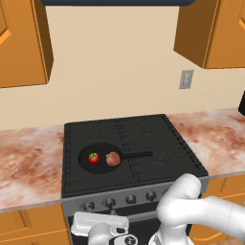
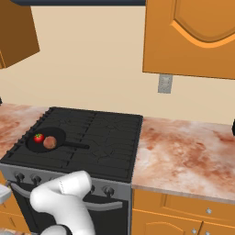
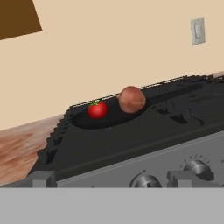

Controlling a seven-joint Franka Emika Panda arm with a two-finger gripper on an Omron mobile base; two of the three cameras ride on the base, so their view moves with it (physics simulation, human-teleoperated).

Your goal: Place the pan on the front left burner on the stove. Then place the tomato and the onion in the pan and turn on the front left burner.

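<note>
We see the pan (image 1: 99, 159) sitting on the front left burner (image 1: 95, 165) of the stove (image 1: 143, 139), its handle pointing right; the tomato (image 1: 94, 157) and the onion (image 1: 113, 159) lie inside it, side by side — tomato on the left. Our end effector (image 3: 113, 183) hangs low before the knobs (image 1: 130, 199) with its fingers spread wide, holding nothing — well apart from the pan

Tomato (image 1: 94, 157) & onion (image 1: 113, 159) in pan (image 1: 101, 166), front left burner (image 1: 76, 179).
</note>
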